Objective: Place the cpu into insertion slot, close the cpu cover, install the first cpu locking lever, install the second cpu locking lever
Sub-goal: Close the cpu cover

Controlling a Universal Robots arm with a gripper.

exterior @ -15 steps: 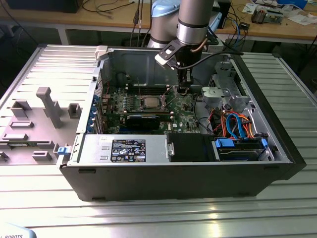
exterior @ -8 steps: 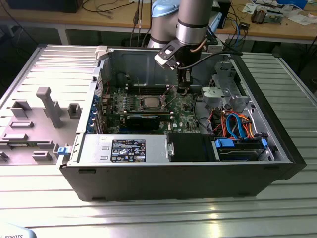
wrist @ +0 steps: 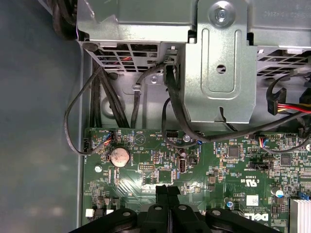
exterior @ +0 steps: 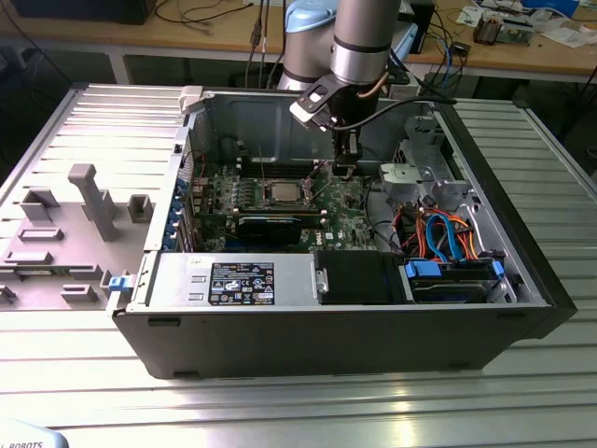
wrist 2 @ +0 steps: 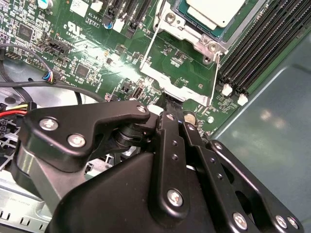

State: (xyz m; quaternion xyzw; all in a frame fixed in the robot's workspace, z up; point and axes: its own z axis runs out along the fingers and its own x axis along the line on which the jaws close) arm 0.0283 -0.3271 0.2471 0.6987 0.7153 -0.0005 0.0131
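Observation:
The cpu [wrist 2: 214, 9], with its dull silver top, lies in the insertion slot [wrist 2: 206, 44] on the green board; the exterior view shows the cpu [exterior: 284, 193] mid-board. The cpu cover [wrist 2: 163, 76], a shiny frame with a square window, is swung open away from the slot, and green board shows through its window. My gripper [wrist 2: 170, 108] is shut, its black fingertips right at the cover's outer edge. I cannot tell whether they pinch that edge. In the first wrist view the gripper [wrist: 167, 191] has its fingers pressed together over the board. In the exterior view the gripper [exterior: 344, 166] hangs to the exterior view's right of the slot.
Long black memory slots [wrist 2: 252, 53] run beside the slot, with the case wall [wrist 2: 272, 131] past them. A metal drive cage [wrist: 218, 63] and black cables [wrist: 102, 104] stand close to the fingers. A power supply [exterior: 233, 280] fills the case's front left in the exterior view. A grey fixture [exterior: 89, 201] lies outside, at the exterior view's left.

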